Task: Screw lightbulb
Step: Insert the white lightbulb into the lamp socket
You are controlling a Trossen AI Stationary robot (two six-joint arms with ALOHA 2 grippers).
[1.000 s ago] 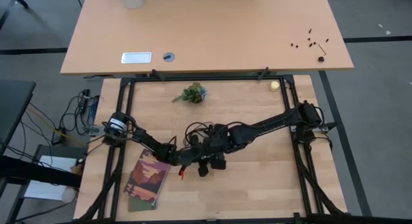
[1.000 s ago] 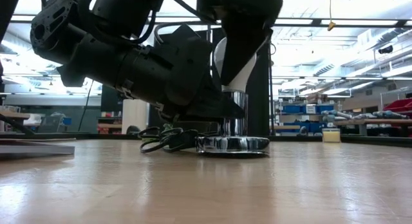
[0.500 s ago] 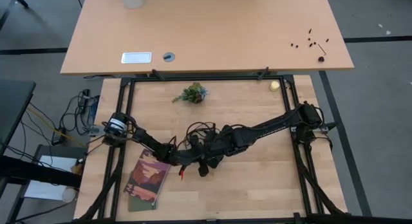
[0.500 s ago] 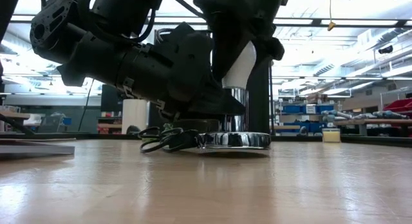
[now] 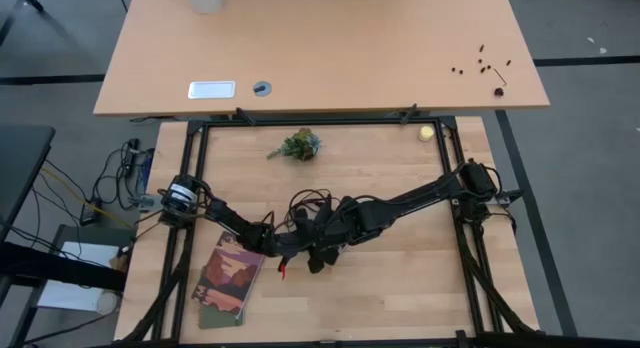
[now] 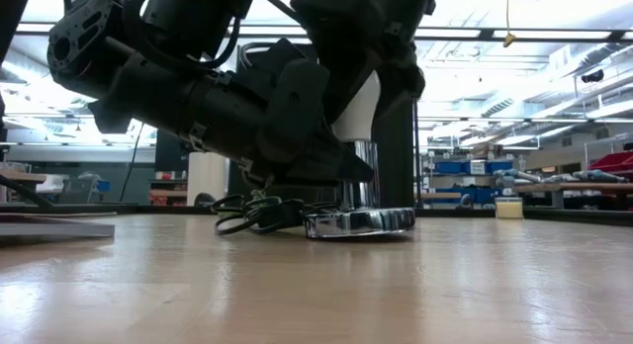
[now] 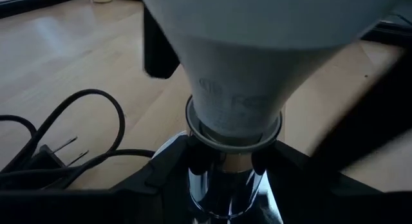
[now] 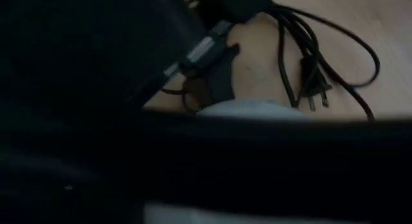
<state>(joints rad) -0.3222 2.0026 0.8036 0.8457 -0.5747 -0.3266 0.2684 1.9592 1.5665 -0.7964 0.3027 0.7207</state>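
Note:
The white frosted lightbulb (image 6: 362, 105) stands upright with its screw base in the chrome socket stem (image 6: 358, 173) of the round silver disc (image 6: 360, 222), which rests on the table with its black cord (image 6: 252, 214) coiled beside it. My left gripper (image 7: 225, 179) is shut on the socket stem below the bulb (image 7: 257, 63). My right gripper (image 6: 361, 47) comes down over the bulb and is opening around it. In the high view both grippers meet at mid-table (image 5: 320, 243) and hide the bulb. My left gripper pinches the chrome socket stem (image 7: 222, 185) between its two fingers (image 7: 168, 167), just under the bulb's neck. It comes in low and slanting from the table's left. The disc stays on the table. My right gripper has the bulb's wide upper part (image 7: 193, 31) between its two opening fingers (image 7: 159, 53), from above, pointing down. The bulb stands upright in the socket.
A picture book (image 5: 227, 278) lies at the near left of the table. A small green plant sprig (image 5: 298, 145) lies at the far side, a small pale yellow round object (image 5: 427, 133) at the far right. The cord's plug (image 8: 312, 92) lies beside the socket.
My right gripper has turned about the upright bulb while opening around it. The chrome disc has rocked a little on the table. My left gripper has kept its place on the stem.

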